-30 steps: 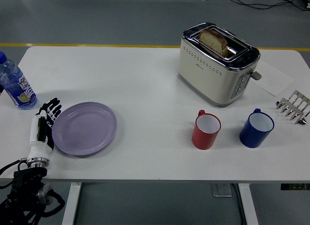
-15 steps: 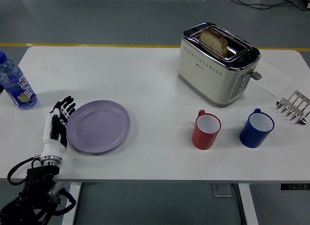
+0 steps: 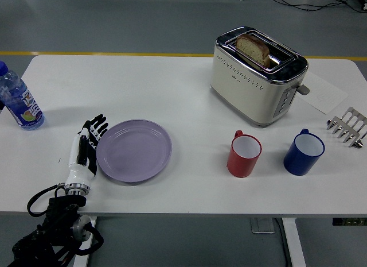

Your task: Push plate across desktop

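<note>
Left hand [image 3: 86, 149], fingers extended flat (holding nothing), rests edge-on against purple plate [image 3: 134, 150] immediately to its right.

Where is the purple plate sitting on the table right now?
In the head view the purple plate lies left of centre near the table's front edge, the left hand flat against its left rim and the red mug off to its right.

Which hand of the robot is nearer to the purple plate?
Left. The left hand is flat against the left rim of the purple plate, fingers open. The right hand is not in view.
</note>
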